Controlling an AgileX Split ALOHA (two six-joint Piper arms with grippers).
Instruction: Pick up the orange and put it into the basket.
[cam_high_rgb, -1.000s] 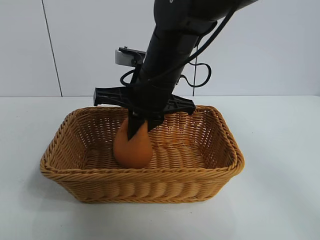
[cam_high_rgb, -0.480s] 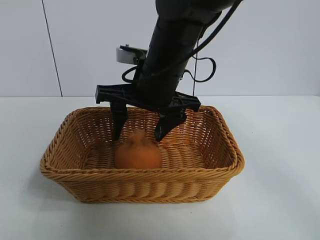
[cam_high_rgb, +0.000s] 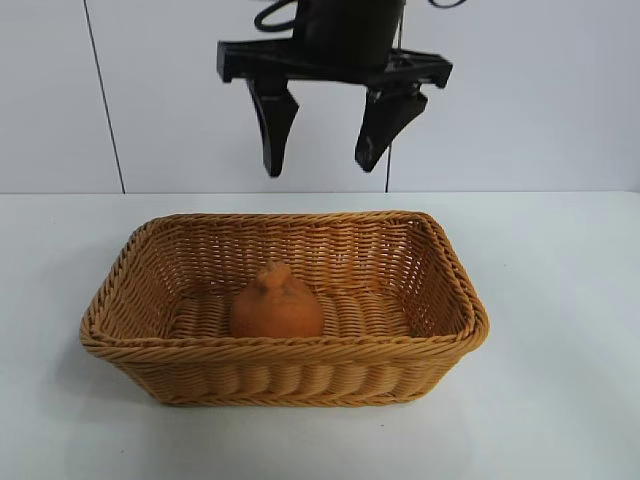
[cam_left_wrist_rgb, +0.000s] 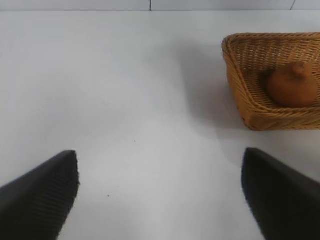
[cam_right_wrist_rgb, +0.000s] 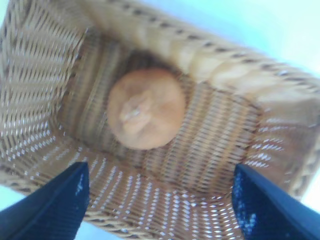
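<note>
High above the basket (cam_high_rgb: 285, 305), the right gripper (cam_high_rgb: 325, 150) is seen with its two dark fingers (cam_high_rgb: 272, 125) spread wide apart and nothing held between them. It hangs well clear of the braided rim, roughly over the middle of the basket, and no part of it touches the weave or the fruit. From the right wrist view the same fingers are shown at the near edge of the picture, with the basket floor directly beneath them.

Inside the basket, the orange (cam_high_rgb: 276, 304) is found resting on the woven floor, its puckered knob turned upward. It sits somewhat toward the basket's left half in the exterior view and near the front wall, though whether it touches that wall cannot be told. It is fully below the rim and is supported by nothing but the floor.

Well away from the basket, the left gripper (cam_left_wrist_rgb: 160, 192) is parked over the bare white table (cam_high_rgb: 560, 300), its fingers likewise held apart and empty; in its wrist view the basket and the orange appear only at a distance, off to one side.

Judged from how things lie, the task appears to be essentially done: the orange is in the basket and has been let go. At most, a withdrawal of the right arm to a resting place is judged to remain.
</note>
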